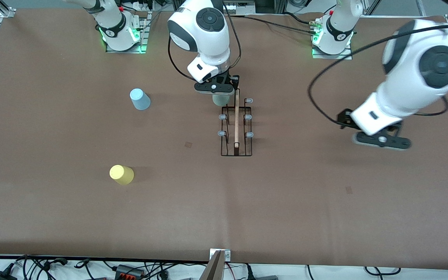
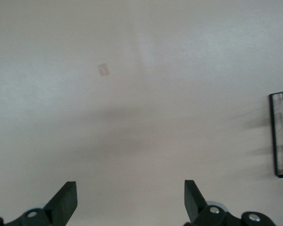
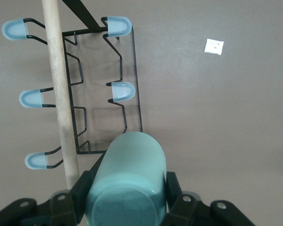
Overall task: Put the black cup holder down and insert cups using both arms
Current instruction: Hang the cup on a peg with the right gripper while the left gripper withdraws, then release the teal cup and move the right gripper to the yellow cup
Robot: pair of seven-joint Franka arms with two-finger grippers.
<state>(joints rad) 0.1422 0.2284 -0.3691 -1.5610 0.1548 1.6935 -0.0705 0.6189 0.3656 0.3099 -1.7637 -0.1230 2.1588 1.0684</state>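
Right tool is clenching the green cup over the black cup holder, lining it with a peg; left tool is moving released above bare counter.

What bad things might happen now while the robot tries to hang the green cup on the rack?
1. The right gripper holds the pale green cup right beside the wooden rod handle; it might bump the rod and push the black cup holder sideways.
2. The cup could miss its peg and drop on the table.
3. The left gripper hangs open over bare table, so nothing steadies the rack if it tips.
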